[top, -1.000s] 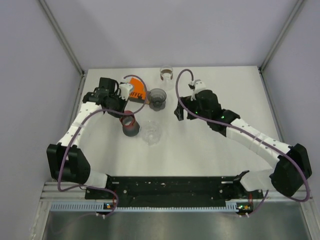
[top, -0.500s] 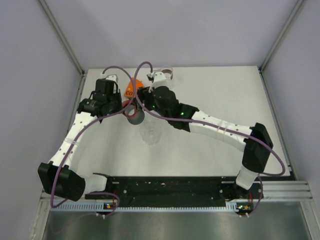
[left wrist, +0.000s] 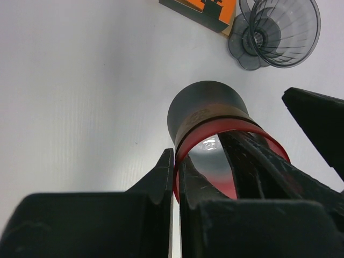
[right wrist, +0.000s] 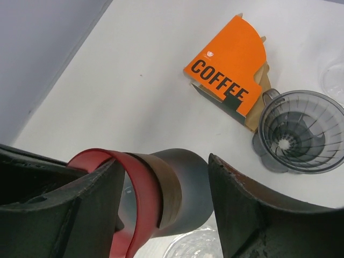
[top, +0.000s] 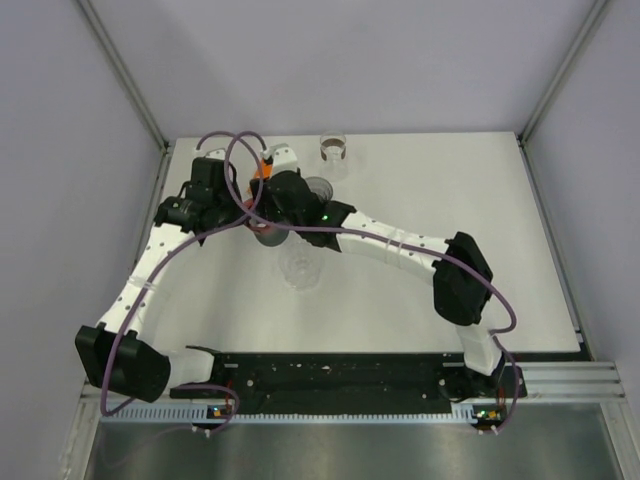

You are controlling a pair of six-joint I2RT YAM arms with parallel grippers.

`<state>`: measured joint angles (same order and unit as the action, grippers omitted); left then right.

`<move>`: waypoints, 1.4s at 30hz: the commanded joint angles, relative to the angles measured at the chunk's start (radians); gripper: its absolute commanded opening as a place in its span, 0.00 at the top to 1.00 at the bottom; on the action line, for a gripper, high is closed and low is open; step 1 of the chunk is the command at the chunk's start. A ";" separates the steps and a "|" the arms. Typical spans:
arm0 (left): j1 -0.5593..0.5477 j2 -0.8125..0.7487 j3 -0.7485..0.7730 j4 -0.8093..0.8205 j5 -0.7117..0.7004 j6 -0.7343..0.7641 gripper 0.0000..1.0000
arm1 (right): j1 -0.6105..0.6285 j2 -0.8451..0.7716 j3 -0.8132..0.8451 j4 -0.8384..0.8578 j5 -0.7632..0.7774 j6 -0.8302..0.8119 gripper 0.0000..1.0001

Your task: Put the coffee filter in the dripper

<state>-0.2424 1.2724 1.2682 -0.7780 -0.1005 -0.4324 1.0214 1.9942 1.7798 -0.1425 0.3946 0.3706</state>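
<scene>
The orange "COFFEE" pack of brown paper filters [right wrist: 228,80] lies on the table at the back left [left wrist: 207,11]. The grey ribbed dripper [right wrist: 301,131] stands beside it, empty [left wrist: 282,32] [top: 318,190]. My left gripper [left wrist: 176,156] is shut on the red rim of a grey cup [left wrist: 207,107], held tilted above the table. My right gripper [right wrist: 164,161] is open and straddles that cup [right wrist: 183,183]. One of its fingers [left wrist: 252,166] reaches into the cup's mouth. The other finger [left wrist: 317,123] stands just clear of the outside.
A clear glass vessel [top: 301,268] stands on the table right under the cup [right wrist: 199,247]. A small glass [top: 333,147] sits at the back edge. Both grippers meet at the back left, close to the left wall.
My right arm has swung left, from right of the dripper over to the cup, and its jaws have narrowed around it. My left gripper kept its hold and shifted the cup slightly.
</scene>
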 commanded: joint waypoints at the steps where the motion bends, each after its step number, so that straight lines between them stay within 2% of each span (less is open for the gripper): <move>1: -0.009 -0.008 0.057 0.060 0.007 -0.022 1.00 | 0.009 0.052 0.085 -0.083 0.033 -0.053 0.39; 3: -0.009 -0.004 0.063 0.065 0.027 -0.022 1.00 | 0.006 0.066 0.093 -0.100 0.044 -0.071 0.49; 8: -0.009 0.007 0.076 0.080 0.087 -0.012 1.00 | -0.007 0.046 0.090 -0.117 0.066 -0.093 0.97; 9: -0.009 0.007 0.079 0.088 0.096 0.000 1.00 | -0.012 0.037 0.087 -0.117 0.064 -0.101 1.00; 13: -0.008 0.019 0.089 0.126 0.169 0.055 1.00 | -0.047 -0.011 0.073 -0.120 0.007 -0.119 1.00; 14: -0.006 0.021 0.094 0.140 0.179 0.066 0.96 | -0.056 -0.027 0.069 -0.124 -0.034 -0.122 1.00; 16: 0.002 0.025 0.124 0.137 0.192 0.089 0.74 | -0.072 -0.076 0.055 -0.134 -0.074 -0.121 1.00; 18: 0.024 0.025 0.181 0.129 0.209 0.107 0.58 | -0.083 -0.122 0.037 -0.143 -0.069 -0.139 1.00; 22: 0.067 0.030 0.264 0.132 0.268 0.150 0.30 | -0.127 -0.216 -0.017 -0.163 -0.083 -0.148 1.00; 23: 0.074 0.031 0.272 0.132 0.263 0.158 0.27 | -0.145 -0.239 -0.034 -0.166 -0.092 -0.154 1.00; 28: 0.107 0.018 0.261 0.146 0.295 0.170 0.21 | -0.194 -0.346 -0.126 -0.213 -0.149 -0.257 1.00; 35: 0.184 -0.005 0.212 0.172 0.361 0.184 0.21 | -0.274 -0.480 -0.374 -0.264 -0.324 -0.470 1.00; 42: 0.216 -0.036 0.100 0.221 0.282 0.213 0.22 | -0.306 -0.486 -0.588 -0.169 -0.428 -0.552 1.00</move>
<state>-0.0315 1.2789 1.4124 -0.6231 0.2111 -0.2546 0.7372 1.5330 1.2575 -0.4110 0.0551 -0.1116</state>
